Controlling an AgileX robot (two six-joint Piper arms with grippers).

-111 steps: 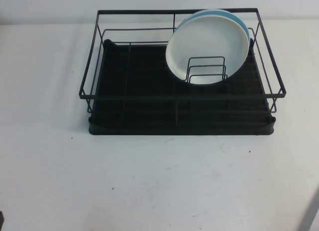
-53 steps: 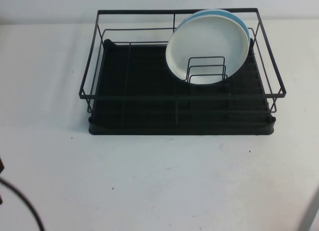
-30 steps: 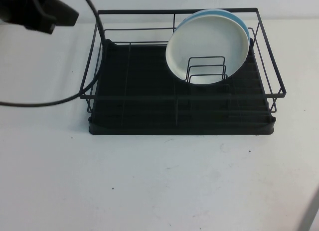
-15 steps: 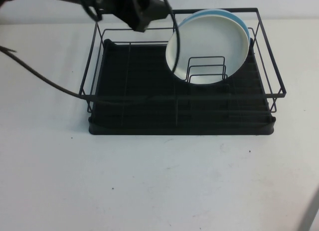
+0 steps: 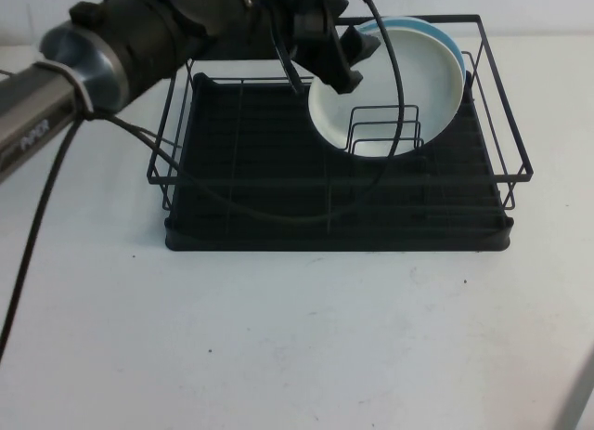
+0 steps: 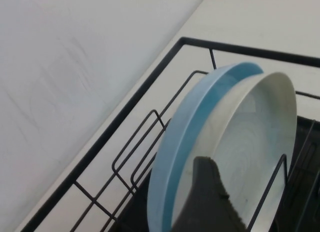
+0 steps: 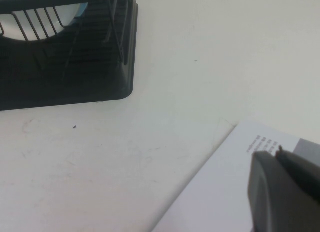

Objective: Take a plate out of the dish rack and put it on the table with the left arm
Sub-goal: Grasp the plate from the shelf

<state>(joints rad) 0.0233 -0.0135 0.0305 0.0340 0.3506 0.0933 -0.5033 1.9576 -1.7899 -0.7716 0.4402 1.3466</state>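
The black wire dish rack (image 5: pixel 339 175) stands at the back of the white table (image 5: pixel 297 337). The white plate (image 5: pixel 418 86) stands on edge among the dividers at the rack's right, leaning on a light blue plate (image 5: pixel 441 32) behind it. My left arm reaches in from the left over the rack's top rail. My left gripper (image 5: pixel 357 63) is open at the white plate's upper left edge, not holding it. In the left wrist view one finger (image 6: pixel 206 192) lies in front of the white plate's face (image 6: pixel 255 132), beside the blue rim (image 6: pixel 187 137). My right gripper (image 7: pixel 277 154) is shut and empty.
The left arm's black cable (image 5: pixel 278 212) loops down over the rack's front rail. The right gripper hovers over a white printed sheet (image 7: pixel 220 192) at the table's near right; the rack's corner (image 7: pixel 125 86) shows beyond it. Wire dividers (image 5: pixel 385 128) stand before the plates.
My left arm has swung in from the left edge, over the rack's back left corner, to the white plate's upper left edge. The plates and rack have not moved.
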